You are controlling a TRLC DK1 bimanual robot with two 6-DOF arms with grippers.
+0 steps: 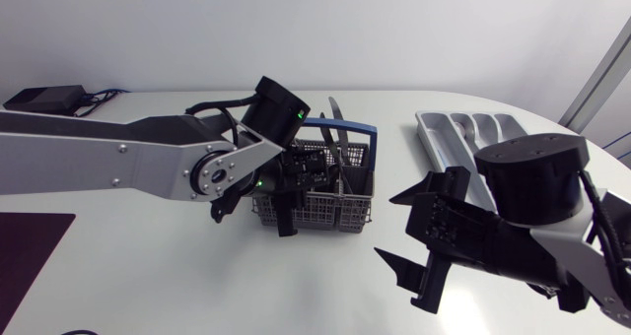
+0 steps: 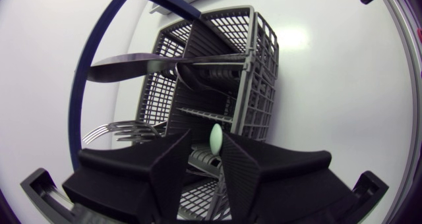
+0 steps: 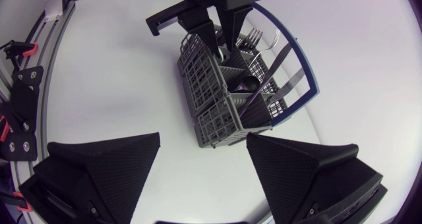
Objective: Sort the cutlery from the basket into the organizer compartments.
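**Sorting cell, mid-task:** On a white table (image 1: 325, 286), the robot's left arm (image 1: 118, 158) reaches in from the left of the frame to the centre. There the left gripper (image 2: 206, 133) hangs over a grey mesh cutlery basket (image 1: 325, 209) with a blue hoop handle (image 1: 347, 128). Its jaws stand narrowly apart with a pale green rounded tip (image 2: 215, 137) between them, and only one finger appears to touch it. The right arm (image 1: 532, 182) fills the lower right, its right gripper (image 1: 389, 227) spread wide above the tabletop, near the basket. A grey compartmented organizer (image 1: 434, 143) lies at the upper right, apart from the basket. Steel cutlery stands in the basket: a knife (image 1: 334, 118) rising above the rim, forks (image 2: 125, 128) just beside the left gripper, and a spoon (image 3: 247, 85) in one compartment.
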